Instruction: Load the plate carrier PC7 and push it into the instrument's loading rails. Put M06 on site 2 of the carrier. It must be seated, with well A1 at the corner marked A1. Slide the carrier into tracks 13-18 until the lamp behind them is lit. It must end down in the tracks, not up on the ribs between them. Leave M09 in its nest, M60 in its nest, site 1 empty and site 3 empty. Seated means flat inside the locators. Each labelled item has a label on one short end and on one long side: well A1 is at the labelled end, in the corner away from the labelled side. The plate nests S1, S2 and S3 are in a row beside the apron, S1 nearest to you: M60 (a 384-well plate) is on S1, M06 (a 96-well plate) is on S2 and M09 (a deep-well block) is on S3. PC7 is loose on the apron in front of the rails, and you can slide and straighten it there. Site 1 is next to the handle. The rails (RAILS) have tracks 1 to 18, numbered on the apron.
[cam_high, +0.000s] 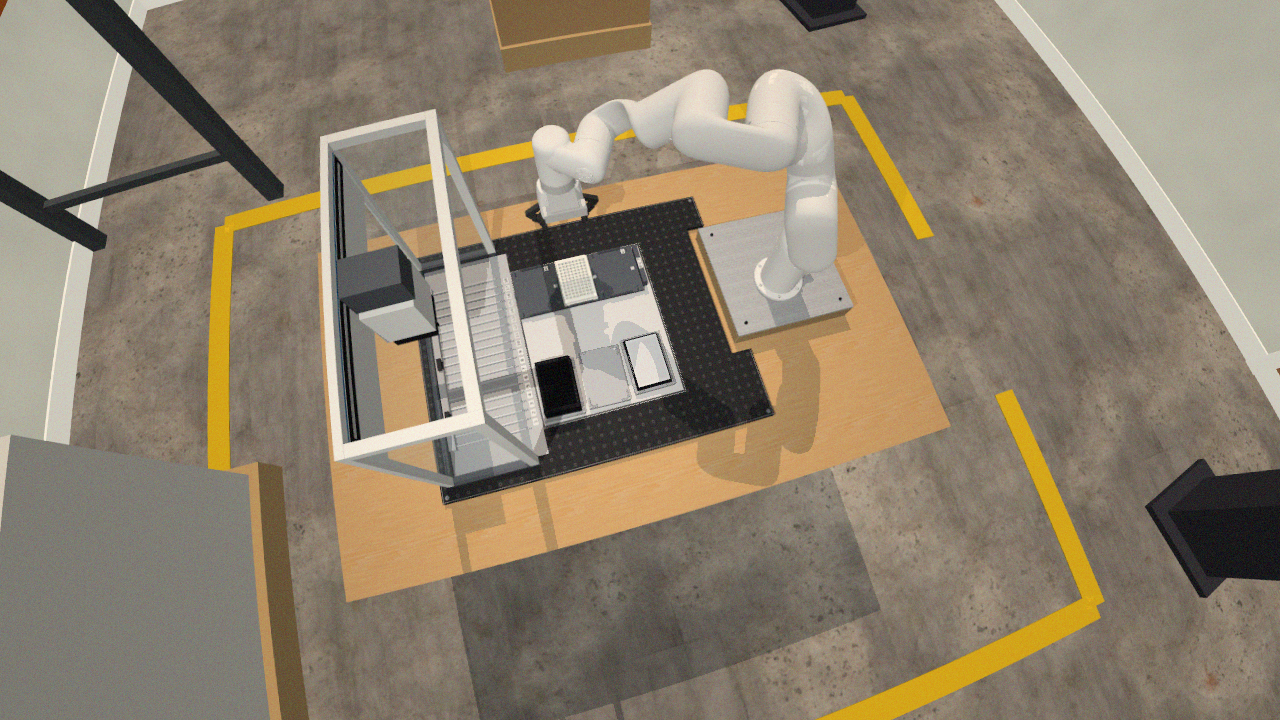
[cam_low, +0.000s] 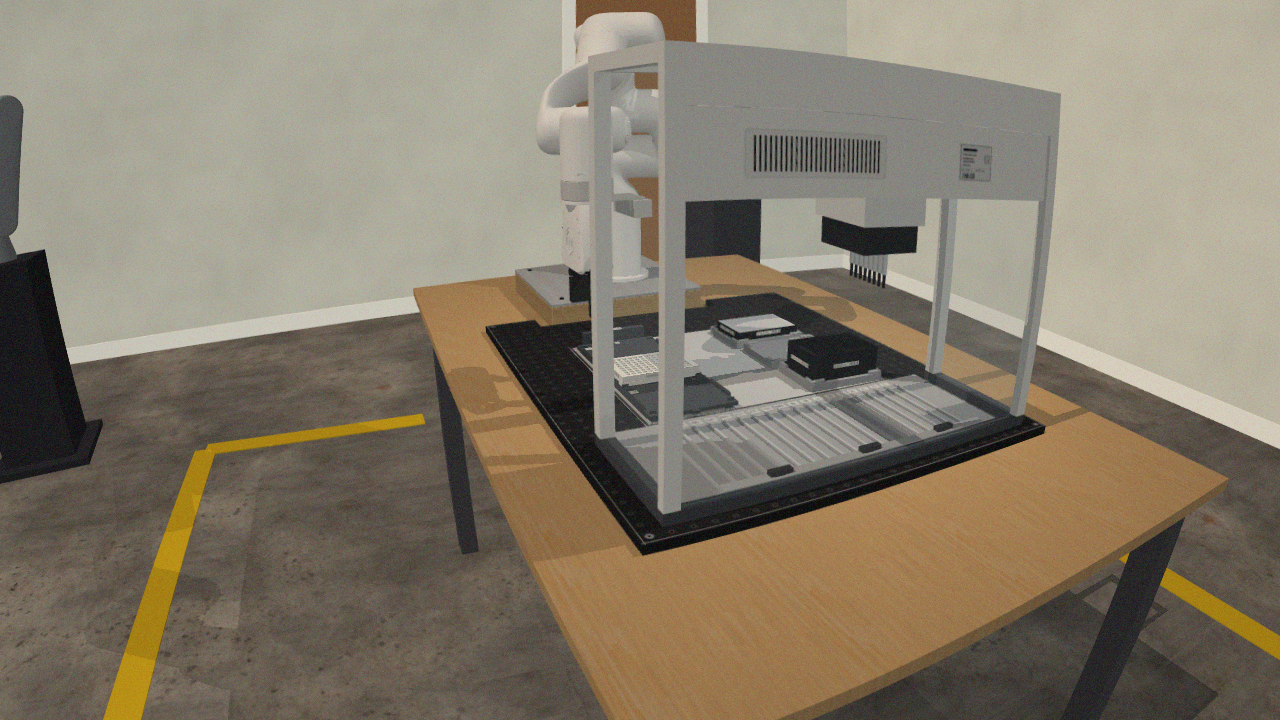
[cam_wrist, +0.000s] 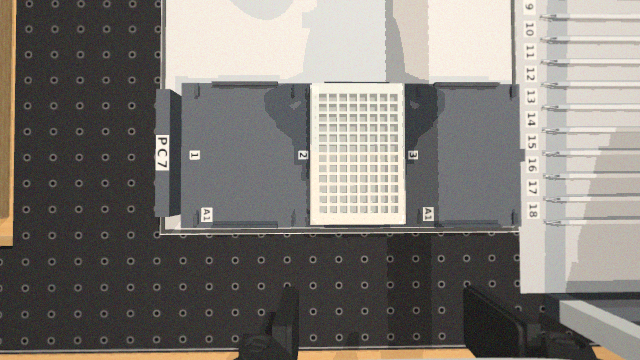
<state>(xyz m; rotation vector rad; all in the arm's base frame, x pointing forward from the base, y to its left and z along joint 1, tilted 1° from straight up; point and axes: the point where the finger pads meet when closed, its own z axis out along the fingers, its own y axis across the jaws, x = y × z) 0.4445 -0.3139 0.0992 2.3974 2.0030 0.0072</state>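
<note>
Plate at site 2 of the carrier, between labels 2 and 3. The carrier lies on the apron, before tracks 13–18 of the rails. The tool is open, beyond the carrier's long side.
</note>
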